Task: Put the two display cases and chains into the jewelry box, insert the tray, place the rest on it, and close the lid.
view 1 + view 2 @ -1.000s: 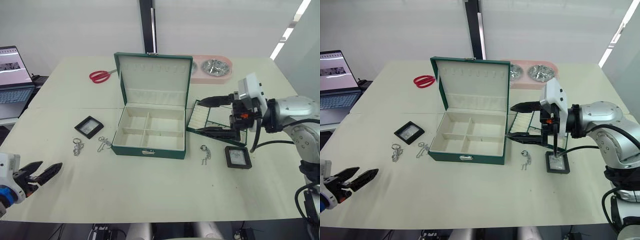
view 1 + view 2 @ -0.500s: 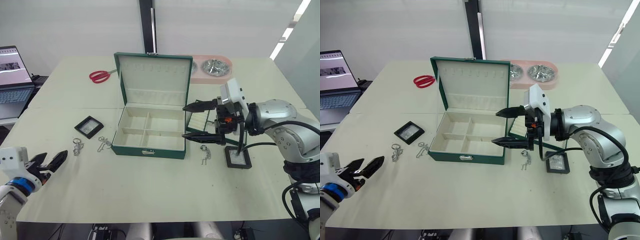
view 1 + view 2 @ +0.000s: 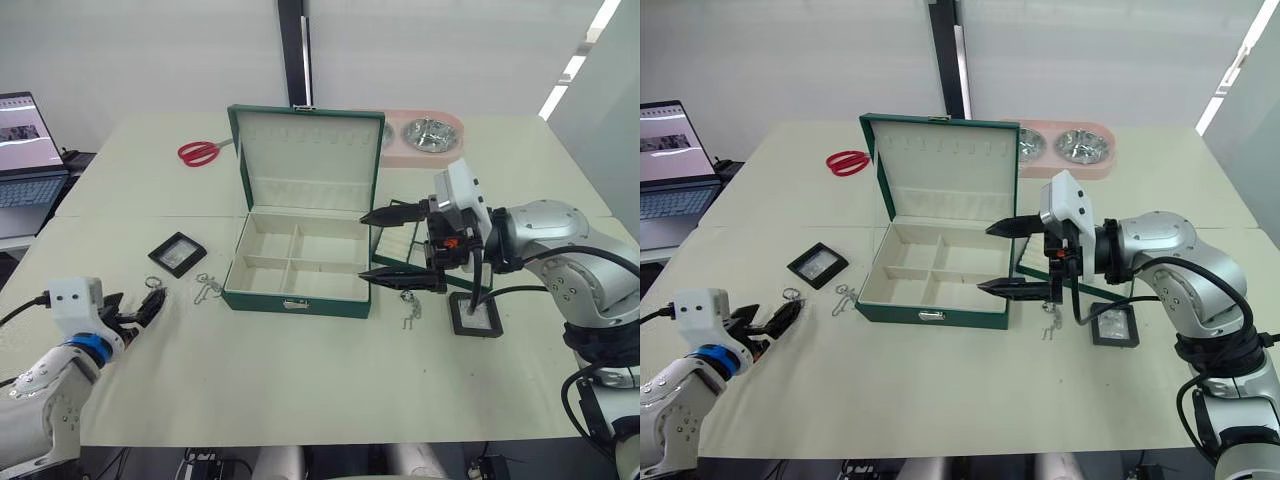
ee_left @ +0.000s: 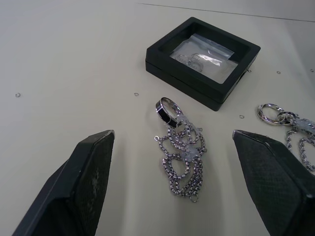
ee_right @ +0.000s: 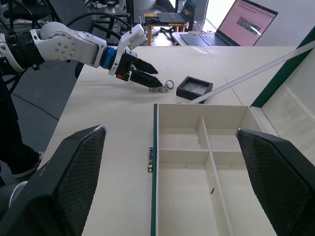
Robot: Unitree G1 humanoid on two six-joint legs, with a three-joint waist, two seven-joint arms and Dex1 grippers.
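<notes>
Two spread grippers: your left gripper [image 4: 170, 184] straddles a ringed chain [image 4: 179, 147] beside a display case [image 4: 203, 59]; your right gripper [image 3: 385, 246] hovers empty over the jewelry box [image 3: 300, 262].

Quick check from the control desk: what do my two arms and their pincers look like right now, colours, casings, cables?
The right arm has glossy silver-grey rounded shells, the left arm white ones. The right arm carries loose black cables and a white boxy wrist block with a small orange-red mark. Its right pincer has two long, tapering black fingers. The left arm has a blue wrist ring, a white block and a thin black cable; the left pincer has matching black fingers with textured pads.
</notes>
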